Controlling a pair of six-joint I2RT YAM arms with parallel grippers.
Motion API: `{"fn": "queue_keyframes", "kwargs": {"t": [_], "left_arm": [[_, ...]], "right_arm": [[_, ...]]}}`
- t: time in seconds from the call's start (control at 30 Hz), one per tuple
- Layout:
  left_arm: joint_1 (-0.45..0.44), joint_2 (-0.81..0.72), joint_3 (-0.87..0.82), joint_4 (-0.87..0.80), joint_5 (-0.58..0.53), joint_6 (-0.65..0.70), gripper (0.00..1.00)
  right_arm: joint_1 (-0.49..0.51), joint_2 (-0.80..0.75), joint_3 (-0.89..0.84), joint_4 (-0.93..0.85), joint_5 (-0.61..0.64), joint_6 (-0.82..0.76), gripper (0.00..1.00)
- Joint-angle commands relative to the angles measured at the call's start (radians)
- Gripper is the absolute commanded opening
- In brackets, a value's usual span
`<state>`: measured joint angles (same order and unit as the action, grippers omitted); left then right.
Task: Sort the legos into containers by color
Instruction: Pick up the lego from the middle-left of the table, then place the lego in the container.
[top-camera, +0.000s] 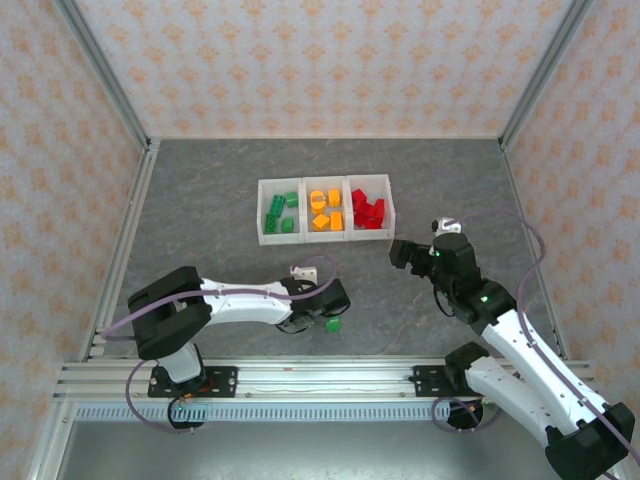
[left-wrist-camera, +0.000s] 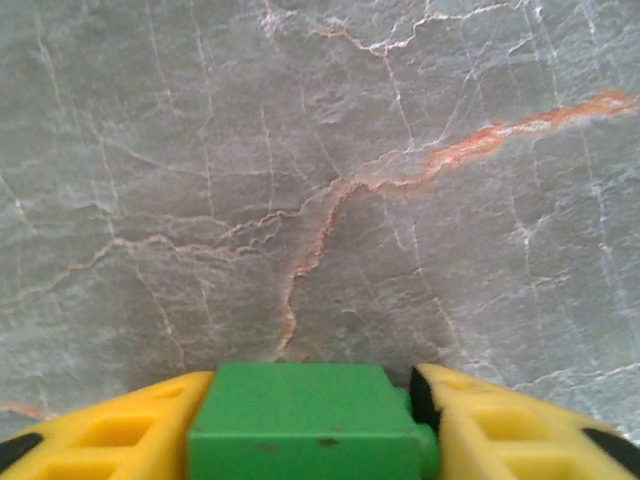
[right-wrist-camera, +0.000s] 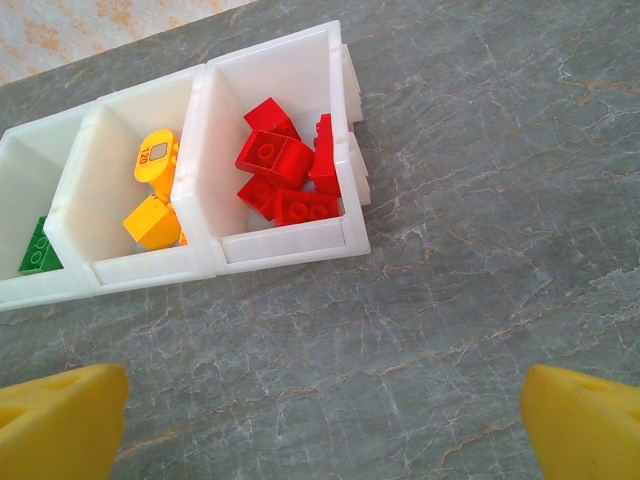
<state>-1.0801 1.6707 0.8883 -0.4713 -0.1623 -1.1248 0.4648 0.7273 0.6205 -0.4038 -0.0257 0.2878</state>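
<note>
My left claw (top-camera: 332, 316) has yellow fingers (left-wrist-camera: 110, 435); the lego (left-wrist-camera: 300, 425) between them is green. The surface (left-wrist-camera: 300, 150) is grey, veined orange. White containers (right-wrist-camera: 285, 247) carry green, orange and red legos (right-wrist-camera: 285, 165).

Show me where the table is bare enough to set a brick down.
Bare: the table left of the bins, the strip behind them, and the stretch before them down to the right hand. Crowded: inside the bins, and at the left hand closed on a green brick.
</note>
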Motion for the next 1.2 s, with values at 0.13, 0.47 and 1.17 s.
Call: {"fn": "queue_keyframes", "kwargs": {"t": [0.13, 0.47, 1.17], "left_arm": [[-0.003, -0.027, -0.027, 0.047, -0.028, 0.014, 0.40], [0.100, -0.234, -0.033, -0.076, -0.166, 0.097, 0.35], [0.647, -0.003, 0.356, 0.041, -0.014, 0.573, 0.32]], "right_arm": [[0.008, -0.008, -0.010, 0.019, 0.018, -0.001, 1.00], [0.008, -0.007, -0.009, 0.017, 0.025, 0.002, 1.00], [0.009, -0.012, -0.007, 0.016, 0.027, -0.002, 1.00]]}}
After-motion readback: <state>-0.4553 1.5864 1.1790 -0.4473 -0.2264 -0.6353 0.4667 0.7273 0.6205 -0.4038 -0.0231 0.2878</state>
